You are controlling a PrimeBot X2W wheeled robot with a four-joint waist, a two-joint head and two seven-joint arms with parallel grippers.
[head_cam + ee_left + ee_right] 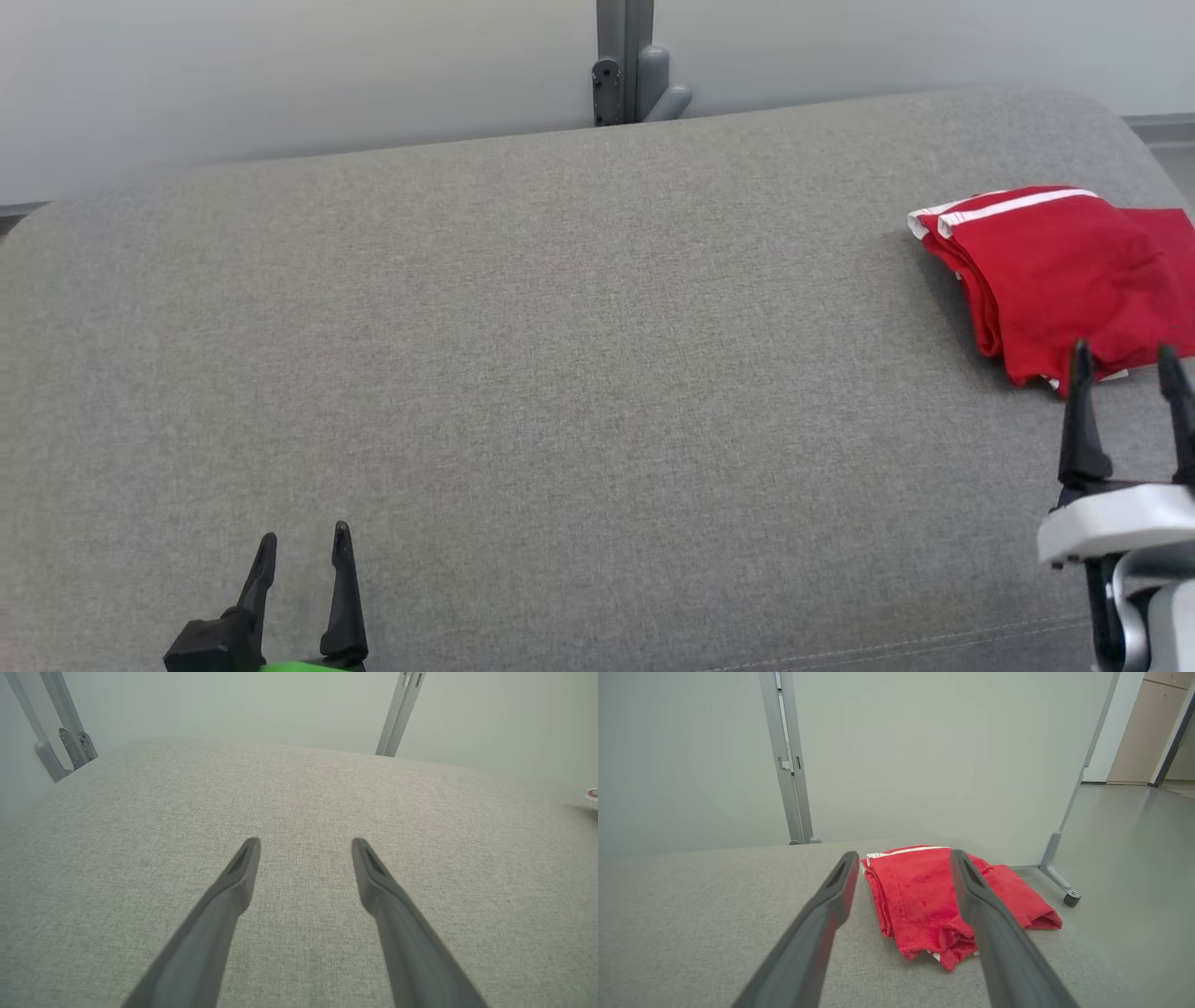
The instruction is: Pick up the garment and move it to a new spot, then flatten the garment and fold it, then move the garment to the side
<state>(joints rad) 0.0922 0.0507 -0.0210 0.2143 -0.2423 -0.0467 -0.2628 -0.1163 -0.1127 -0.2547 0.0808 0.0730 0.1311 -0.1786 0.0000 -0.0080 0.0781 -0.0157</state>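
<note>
The garment (1055, 271) is red with white stripes, folded into a compact bundle at the right end of the grey cushioned surface (560, 373). In the right wrist view the garment (920, 896) lies just beyond my fingertips, one flap reaching toward the surface's right edge. My right gripper (1125, 359) stands open at the garment's near edge, with nothing between its fingers. My left gripper (303, 541) is open at the lower left, far from the garment, over bare fabric. The left gripper (306, 844) holds nothing.
A pale partition wall with a grey metal post and bracket (625, 65) runs behind the surface. To the right, a partition foot with a castor (1064, 891) stands on the smooth floor. The surface's rounded right edge is close to the garment.
</note>
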